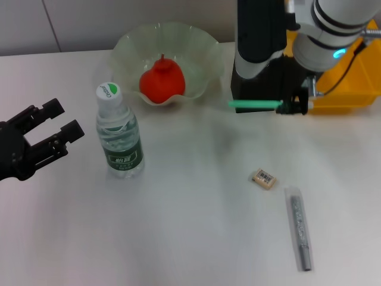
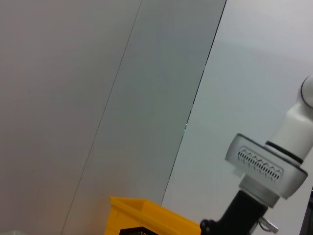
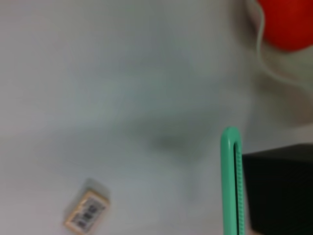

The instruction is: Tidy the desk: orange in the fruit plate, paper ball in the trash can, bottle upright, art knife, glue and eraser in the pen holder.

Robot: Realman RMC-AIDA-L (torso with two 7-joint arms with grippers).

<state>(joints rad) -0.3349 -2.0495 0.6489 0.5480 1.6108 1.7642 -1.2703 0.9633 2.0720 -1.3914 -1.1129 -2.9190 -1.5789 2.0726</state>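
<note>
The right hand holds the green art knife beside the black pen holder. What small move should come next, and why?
Probably raise the right hand and tilt the green art knife upright above the black pen holder. The knife lies level against the holder's front, below its opening, so it cannot drop in yet. The left hand sits idle beside the bottle.
</note>
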